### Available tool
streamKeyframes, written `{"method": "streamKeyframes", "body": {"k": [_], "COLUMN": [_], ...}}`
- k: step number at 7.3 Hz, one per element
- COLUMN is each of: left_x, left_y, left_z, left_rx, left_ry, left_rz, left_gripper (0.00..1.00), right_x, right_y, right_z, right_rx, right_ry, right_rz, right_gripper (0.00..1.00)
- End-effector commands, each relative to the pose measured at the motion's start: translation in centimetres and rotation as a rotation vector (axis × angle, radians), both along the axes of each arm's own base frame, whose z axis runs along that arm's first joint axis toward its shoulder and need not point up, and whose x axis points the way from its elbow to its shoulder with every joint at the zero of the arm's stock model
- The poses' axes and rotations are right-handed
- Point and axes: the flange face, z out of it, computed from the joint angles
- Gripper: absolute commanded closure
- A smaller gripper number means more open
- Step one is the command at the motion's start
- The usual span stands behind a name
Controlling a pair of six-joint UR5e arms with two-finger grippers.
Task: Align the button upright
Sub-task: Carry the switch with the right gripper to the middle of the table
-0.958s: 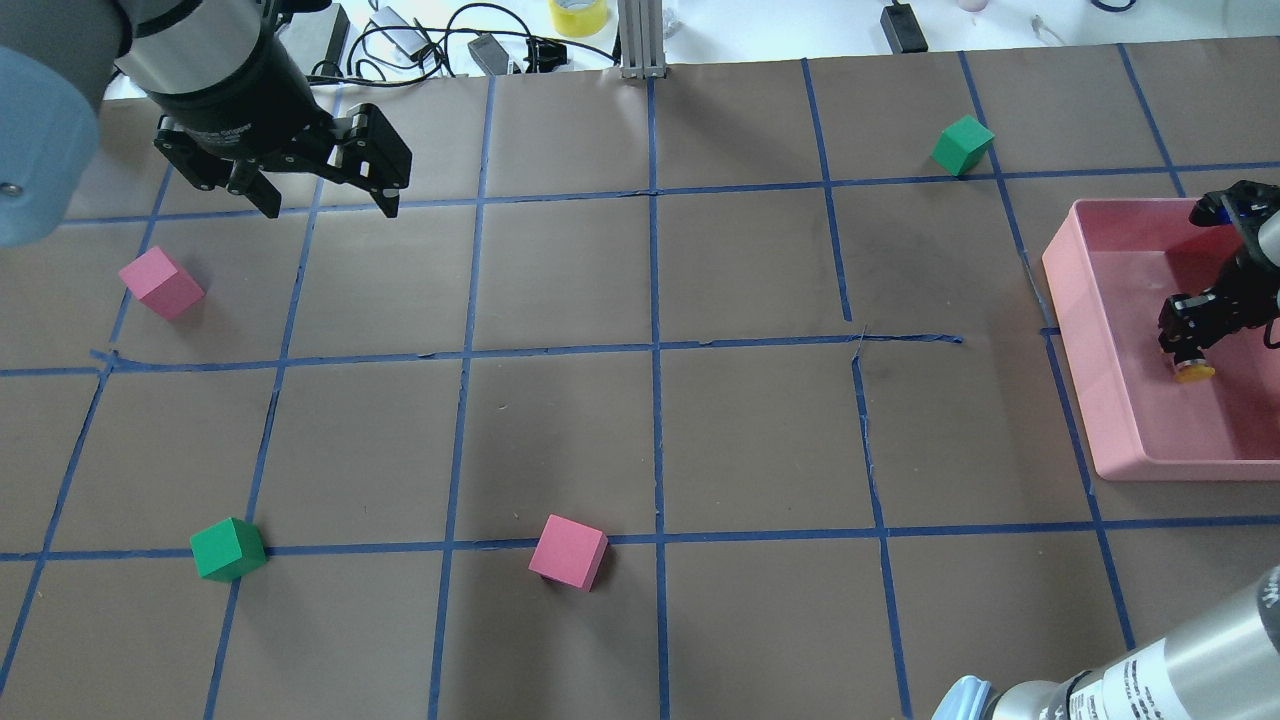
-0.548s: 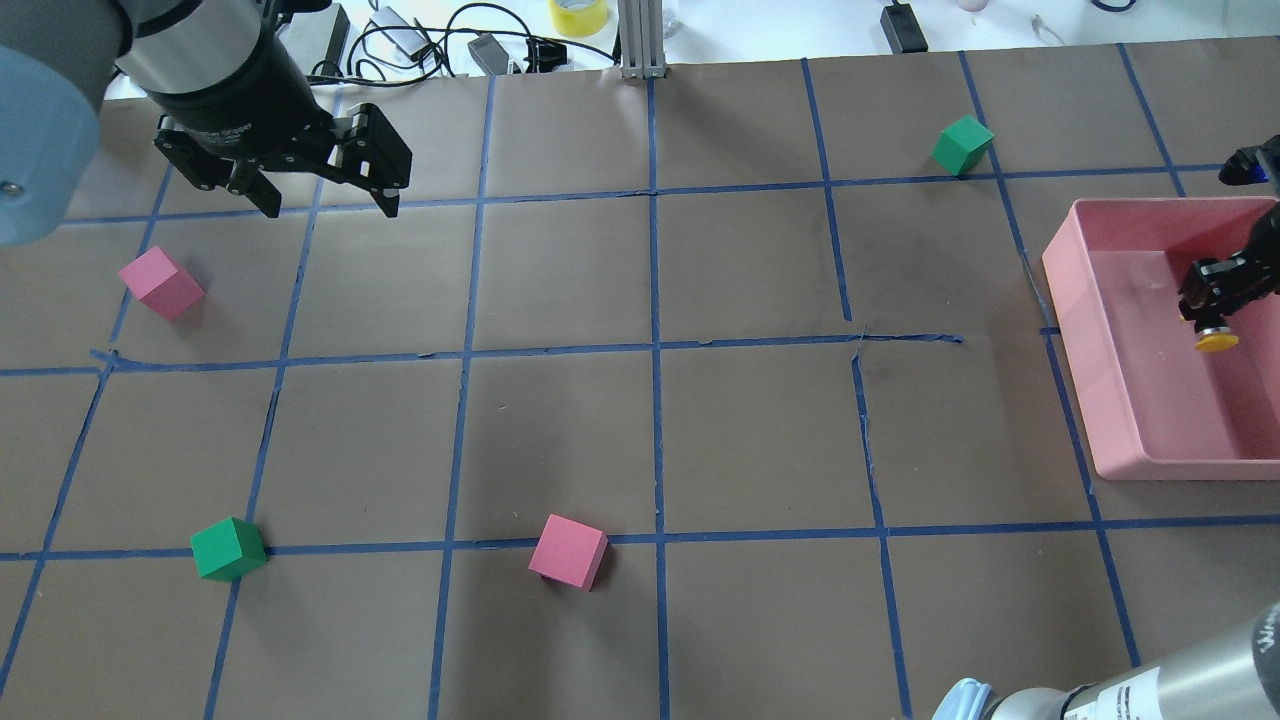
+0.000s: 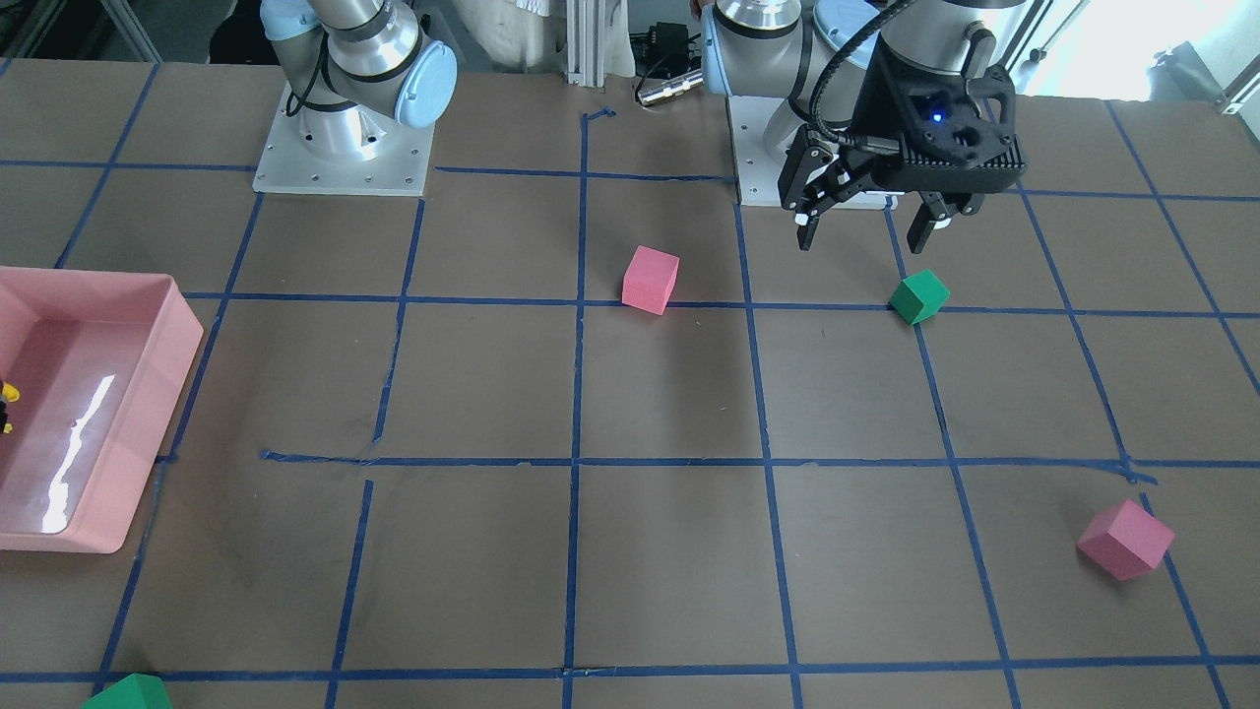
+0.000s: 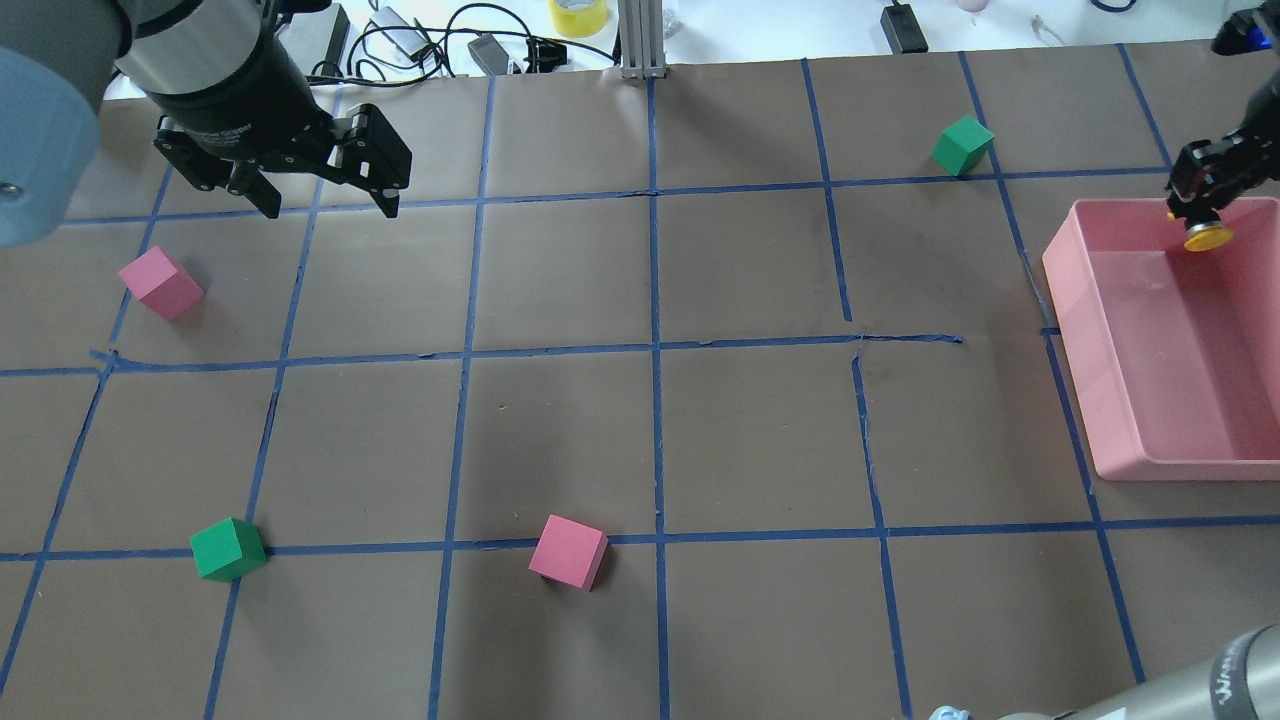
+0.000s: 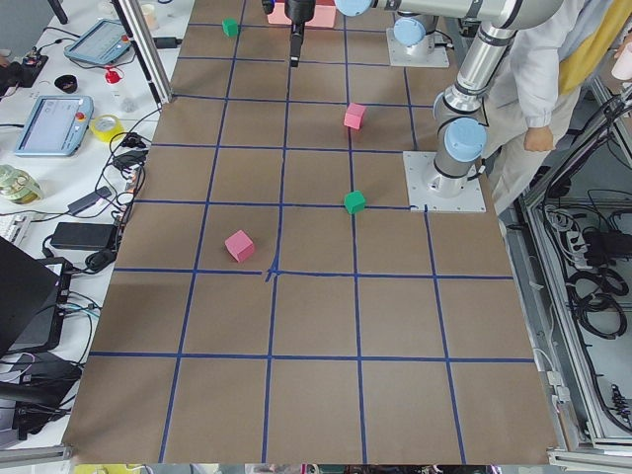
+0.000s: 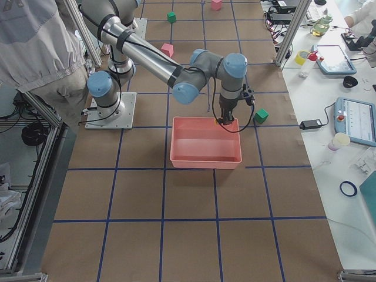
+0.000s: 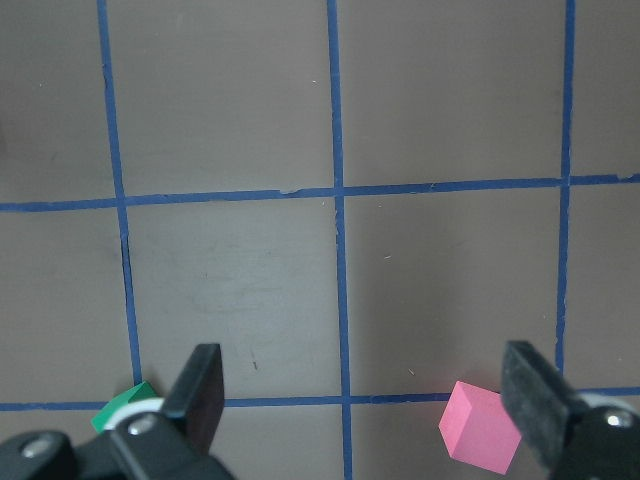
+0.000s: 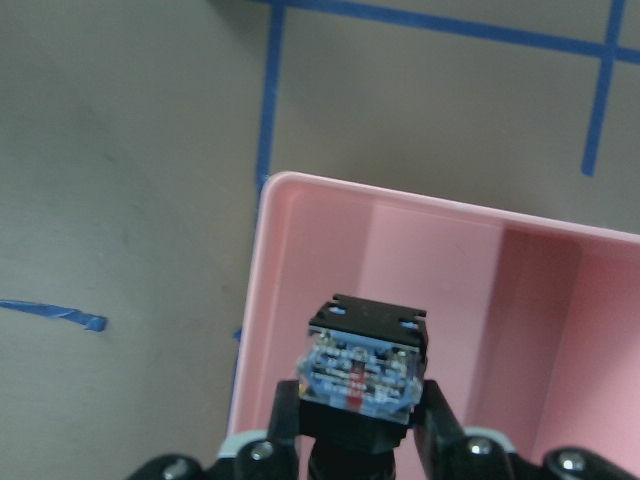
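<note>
Yellow-capped button [image 4: 1198, 236]: pinched in right tool [image 4: 1192, 205], above corner of pink tray [image 4: 1085, 380].
Left tool [image 4: 330, 205]: spread, hovering above bench [image 4: 760, 430].

The blue-gridded brown table [image 4: 760, 430] bore a pink tray [image 4: 1180, 470], a pink cube [image 4: 568, 551] and green cube [image 4: 228, 549] near the robot, another pink cube [image 4: 160, 283] and another green cube [image 4: 962, 145] farther off

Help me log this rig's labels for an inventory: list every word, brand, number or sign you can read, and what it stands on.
No text can be read with certainty.
Print on the left gripper body, overhead view: too blurred.
Lettering on the right arm, cut off at the frame's edge: unreadable.
Markings on the button base, right wrist view: blurred.
Tablet screen, right side view: too small.
</note>
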Motion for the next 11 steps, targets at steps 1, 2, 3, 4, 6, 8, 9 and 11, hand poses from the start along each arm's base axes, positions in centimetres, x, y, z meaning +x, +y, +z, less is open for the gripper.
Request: {"method": "streamKeyframes", "body": {"k": [1,2,3,4,6,8,9,11], "left_x": [0.0,0.0,0.0,0.0,0.0,0.0,0.0,0.0], "left_y": [0.0,0.0,0.0,0.0,0.0,0.0,0.0,0.0], "left_z": [-0.1,0.0,0.0,0.0,0.0,0.0,0.0,0.0], "left_rx": [0.001,0.000,0.000,0.000,0.000,0.000,0.000,-0.002], "left_ry": [0.000,0.000,0.000,0.000,0.000,0.000,0.000,0.002], "left_rz": [0.000,0.000,0.000,0.000,0.000,0.000,0.000,0.000], "left_gripper": [0.00,0.00,0.00,0.00,0.00,0.00,0.00,0.00], "right_x": [12.8,19.3,25.3,30.2,38.3,42.3,44.4,48.3], "right_y": [-1.5,-1.4,-0.9,-0.4,1.2,0.9,1.0,1.9], "right_z": [2.0,1.6,0.8,-0.2,-3.8,-10.2,-12.1,-15.6], "right_rx": [-0.018,-0.011,0.004,0.028,0.037,0.003,-0.001,0.010], "right_ry": [-0.039,-0.068,-0.126,-0.210,-0.261,-0.301,-0.297,-0.305], "right_rz": [0.011,0.000,-0.006,-0.031,0.015,0.002,-0.015,-0.014], "right_gripper": [1.00,1.00,1.00,1.00,1.00,1.00,1.00,1.00]}}
